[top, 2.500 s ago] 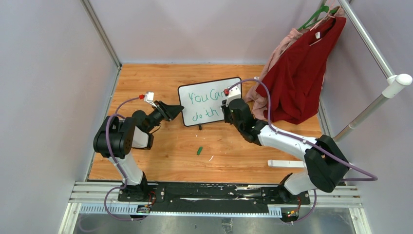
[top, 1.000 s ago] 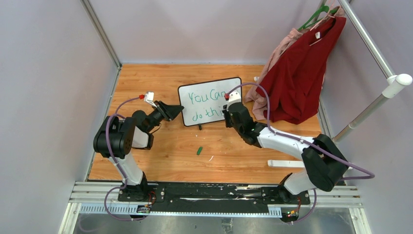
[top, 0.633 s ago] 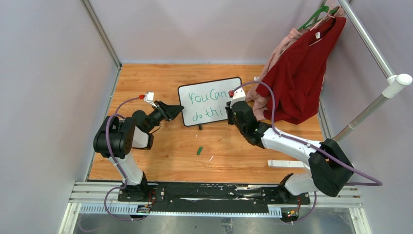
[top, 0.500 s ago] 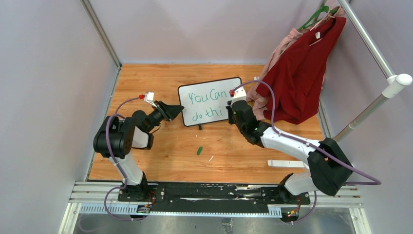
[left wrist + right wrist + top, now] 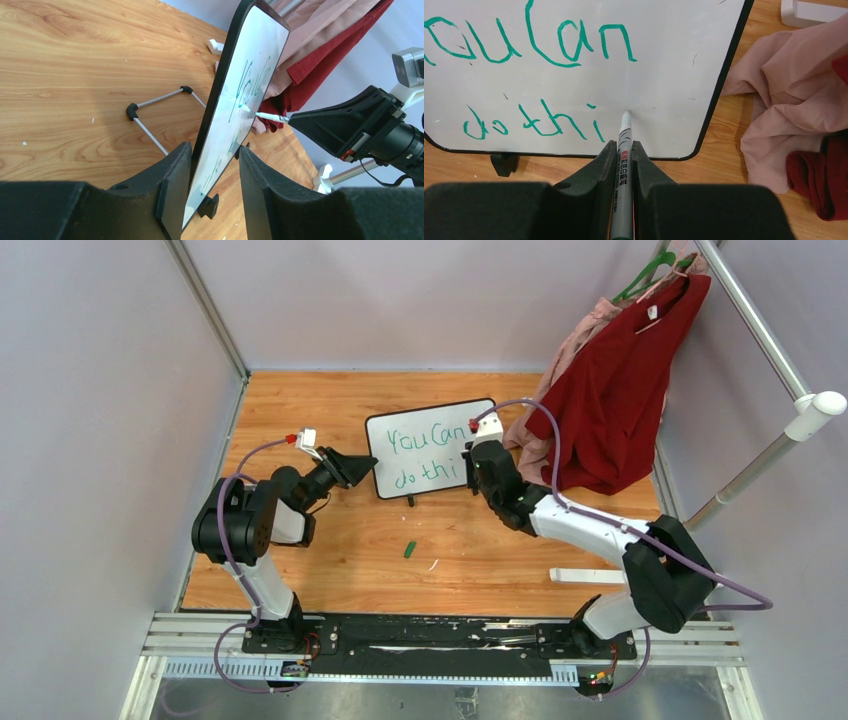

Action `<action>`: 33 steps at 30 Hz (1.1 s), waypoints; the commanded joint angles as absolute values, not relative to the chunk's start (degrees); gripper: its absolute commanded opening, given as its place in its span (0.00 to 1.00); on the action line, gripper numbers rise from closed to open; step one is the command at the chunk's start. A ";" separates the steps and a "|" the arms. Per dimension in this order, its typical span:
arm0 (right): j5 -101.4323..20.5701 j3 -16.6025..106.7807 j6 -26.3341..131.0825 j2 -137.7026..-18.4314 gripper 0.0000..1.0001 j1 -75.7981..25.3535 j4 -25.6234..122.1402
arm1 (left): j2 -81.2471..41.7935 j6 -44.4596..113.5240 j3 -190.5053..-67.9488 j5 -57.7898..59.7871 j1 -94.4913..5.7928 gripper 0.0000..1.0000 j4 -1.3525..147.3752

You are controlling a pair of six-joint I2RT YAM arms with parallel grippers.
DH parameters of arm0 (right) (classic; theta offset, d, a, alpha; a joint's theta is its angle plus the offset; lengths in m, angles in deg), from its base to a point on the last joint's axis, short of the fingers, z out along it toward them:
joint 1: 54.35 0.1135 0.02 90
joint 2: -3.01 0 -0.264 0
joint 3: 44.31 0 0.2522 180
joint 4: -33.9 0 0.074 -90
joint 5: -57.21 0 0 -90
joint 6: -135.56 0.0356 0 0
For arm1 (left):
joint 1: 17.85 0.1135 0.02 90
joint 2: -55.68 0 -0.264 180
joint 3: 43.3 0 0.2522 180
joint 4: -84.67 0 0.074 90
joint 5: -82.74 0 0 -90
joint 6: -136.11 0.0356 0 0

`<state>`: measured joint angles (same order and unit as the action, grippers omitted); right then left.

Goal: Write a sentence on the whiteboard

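Note:
The whiteboard (image 5: 440, 425) stands upright on the wooden floor, mid-table. The sentence (image 5: 425, 455) on it, in green marker, reads "You Can" over "do thi"; it shows large in the right wrist view (image 5: 559, 40). My right gripper (image 5: 624, 145) is shut on a grey marker (image 5: 623, 155). The marker's tip touches the board just right of the "i". My left gripper (image 5: 215, 165) straddles the board's left edge (image 5: 220, 95). Its left finger lies against the board's back and a gap shows at the right finger.
A red garment (image 5: 620, 390) and a pink one (image 5: 560, 355) hang from a rack rail (image 5: 770, 340) right of the board, touching the floor. A green marker cap (image 5: 409, 549) lies in front. A white rack foot (image 5: 588, 576) lies near right. A wire stand (image 5: 150, 105) props the board behind.
The letter "i" has been added after "do th". My right gripper with the marker has shifted a little to the right along the lower line. The left arm has not moved.

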<state>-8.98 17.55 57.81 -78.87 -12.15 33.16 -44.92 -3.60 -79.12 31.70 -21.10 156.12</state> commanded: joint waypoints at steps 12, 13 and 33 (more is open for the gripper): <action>-10.63 19.73 58.61 -81.33 0.00 -12.82 33.00 | -44.27 -2.58 -78.79 32.02 -21.98 0.45 158.18; -11.08 19.75 58.63 -81.37 0.00 -12.82 33.05 | -44.26 -2.58 -78.78 32.02 -21.98 0.45 158.15; -10.16 17.53 58.90 -81.19 0.00 -12.64 34.88 | -44.32 -2.40 -78.83 32.02 -21.98 0.45 157.88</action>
